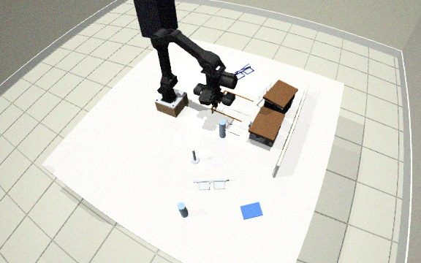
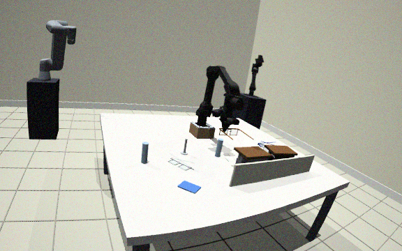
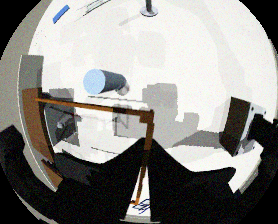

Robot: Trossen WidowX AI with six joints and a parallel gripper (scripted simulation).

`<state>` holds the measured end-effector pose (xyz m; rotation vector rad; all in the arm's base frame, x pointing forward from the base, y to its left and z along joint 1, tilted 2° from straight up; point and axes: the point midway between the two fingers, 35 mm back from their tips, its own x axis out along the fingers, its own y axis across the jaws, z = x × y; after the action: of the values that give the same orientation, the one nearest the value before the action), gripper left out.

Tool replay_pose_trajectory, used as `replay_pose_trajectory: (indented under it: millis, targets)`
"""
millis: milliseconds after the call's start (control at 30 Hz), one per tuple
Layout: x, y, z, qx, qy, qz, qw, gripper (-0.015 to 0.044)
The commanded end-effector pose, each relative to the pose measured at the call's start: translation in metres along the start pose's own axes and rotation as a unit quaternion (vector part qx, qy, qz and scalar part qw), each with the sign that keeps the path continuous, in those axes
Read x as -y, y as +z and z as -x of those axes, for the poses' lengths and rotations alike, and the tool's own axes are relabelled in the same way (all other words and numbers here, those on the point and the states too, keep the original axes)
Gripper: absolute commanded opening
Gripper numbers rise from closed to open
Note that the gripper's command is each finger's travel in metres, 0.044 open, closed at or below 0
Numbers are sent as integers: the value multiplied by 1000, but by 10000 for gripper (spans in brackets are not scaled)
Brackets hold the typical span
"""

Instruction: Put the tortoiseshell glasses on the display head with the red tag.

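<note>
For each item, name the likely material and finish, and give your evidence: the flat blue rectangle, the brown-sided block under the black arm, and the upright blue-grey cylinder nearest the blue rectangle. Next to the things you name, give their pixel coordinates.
Blue rectangle (image 1: 251, 210) (image 2: 189, 187): perhaps cloth or card; thin, matte, evenly coloured.
Brown-sided block (image 1: 167, 108) (image 2: 201, 132): possibly wood; brown sides, pale top plate.
Blue-grey cylinder (image 1: 183, 210) (image 2: 144, 153): painted metal or plastic, unclear which; smooth, uniform sides.
</note>
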<state>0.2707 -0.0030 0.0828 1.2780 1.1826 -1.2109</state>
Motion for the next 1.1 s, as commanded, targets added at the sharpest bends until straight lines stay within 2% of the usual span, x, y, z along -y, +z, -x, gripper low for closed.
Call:
replay_pose_trajectory:
  millis: [0,167,533,1067]
  targets:
    - [1,0,-3,-10,16,2,1000,0]
    - [2,1,-9,-13,41,2,999,0]
    - [3,0,-24,5,12,3,1000,0]
    - [3,0,-44,-2,16,3,1000,0]
